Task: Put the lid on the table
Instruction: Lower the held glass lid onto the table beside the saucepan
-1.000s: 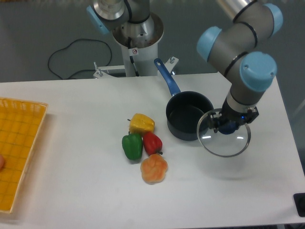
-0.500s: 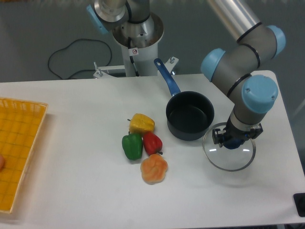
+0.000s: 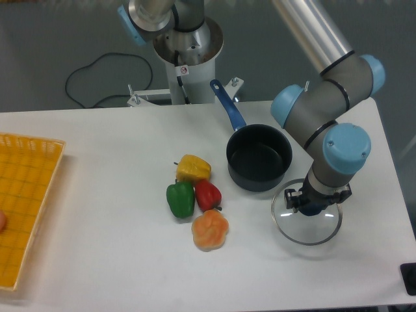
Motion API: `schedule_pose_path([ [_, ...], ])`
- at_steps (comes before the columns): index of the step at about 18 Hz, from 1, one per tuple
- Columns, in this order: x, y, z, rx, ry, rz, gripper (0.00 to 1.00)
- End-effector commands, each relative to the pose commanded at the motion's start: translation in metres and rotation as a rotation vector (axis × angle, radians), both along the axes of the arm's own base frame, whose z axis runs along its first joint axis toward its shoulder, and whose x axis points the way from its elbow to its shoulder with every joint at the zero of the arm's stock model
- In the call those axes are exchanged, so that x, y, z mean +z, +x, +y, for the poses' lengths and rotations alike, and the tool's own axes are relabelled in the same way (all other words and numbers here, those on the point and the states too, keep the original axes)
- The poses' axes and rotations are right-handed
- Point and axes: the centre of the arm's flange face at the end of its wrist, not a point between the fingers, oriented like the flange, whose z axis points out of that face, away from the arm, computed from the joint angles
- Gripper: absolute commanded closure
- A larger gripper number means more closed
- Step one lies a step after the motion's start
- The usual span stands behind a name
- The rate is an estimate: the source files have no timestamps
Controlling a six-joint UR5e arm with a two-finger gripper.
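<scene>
The round glass lid [image 3: 304, 226] with its thin metal rim lies low over the white table [image 3: 104, 260], right in front of the dark blue saucepan [image 3: 259, 158]. My gripper [image 3: 316, 202] points straight down over the lid's centre and is shut on its dark blue knob, which the fingers mostly hide. The lid looks level and is still held clear of the tabletop. The saucepan is uncovered, and its blue handle points toward the back.
Left of the pan sits a cluster of toy peppers: yellow [image 3: 194, 168], green [image 3: 181, 199], red [image 3: 208, 194] and orange [image 3: 210, 230]. A yellow mesh tray [image 3: 23, 208] lies at the left edge. The arm's base [image 3: 185, 52] stands behind the table.
The gripper has carried the lid away from the pan's rim, down and toward the front, then slightly left. The lid now sits much lower over the table.
</scene>
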Motion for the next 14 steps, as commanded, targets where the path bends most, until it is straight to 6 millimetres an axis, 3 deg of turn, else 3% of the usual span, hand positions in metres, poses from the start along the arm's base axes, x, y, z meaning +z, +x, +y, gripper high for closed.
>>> schedule_pose_path([
  [14, -0.025, 0.017, 0.017, -0.012, -0.006, -0.014, 0.54],
])
